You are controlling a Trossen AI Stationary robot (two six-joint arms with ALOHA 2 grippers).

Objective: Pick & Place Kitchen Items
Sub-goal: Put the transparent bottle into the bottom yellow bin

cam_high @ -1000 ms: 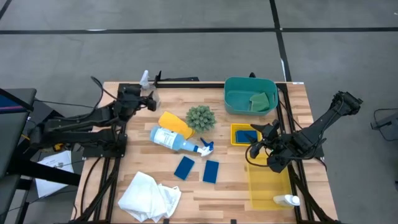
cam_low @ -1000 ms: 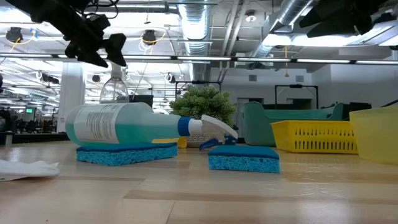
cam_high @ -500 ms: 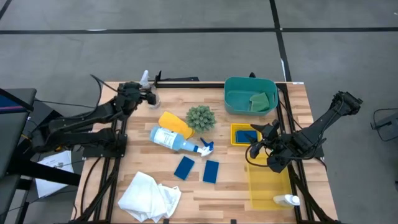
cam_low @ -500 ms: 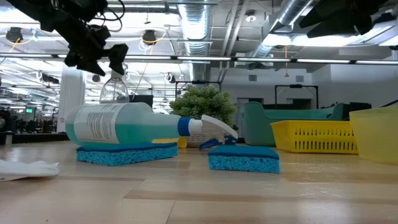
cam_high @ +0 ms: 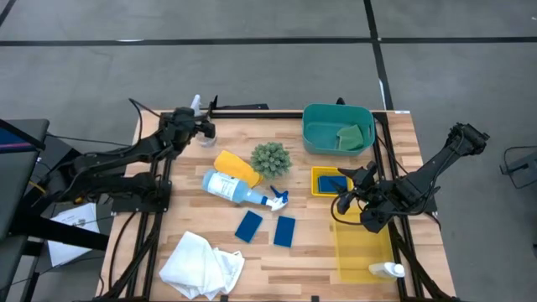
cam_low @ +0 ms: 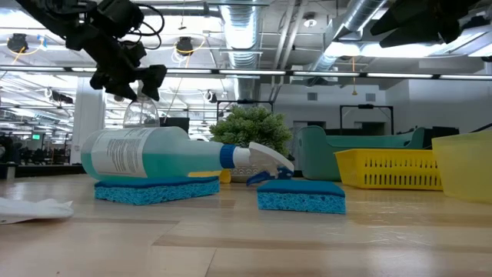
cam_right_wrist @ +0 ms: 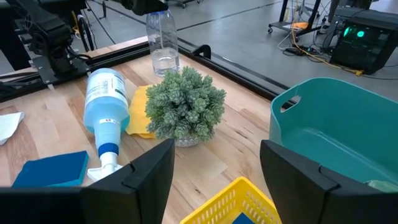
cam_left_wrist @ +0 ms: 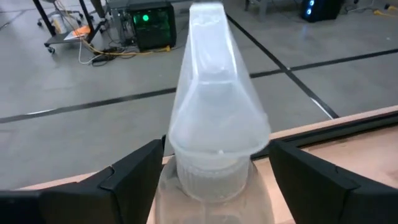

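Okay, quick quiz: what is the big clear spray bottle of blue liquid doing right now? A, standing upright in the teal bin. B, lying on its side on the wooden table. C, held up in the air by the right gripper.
B: the clear spray bottle of blue liquid lies on its side on the wooden table, beside the spiky green plant ball.

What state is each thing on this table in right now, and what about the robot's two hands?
Clear bottle: upright, between the open left hand's fingers.
Blue spray bottle: lying on its side.
White cloth: crumpled.
Teal bin: holds a green sponge.
Right hand: open, empty.
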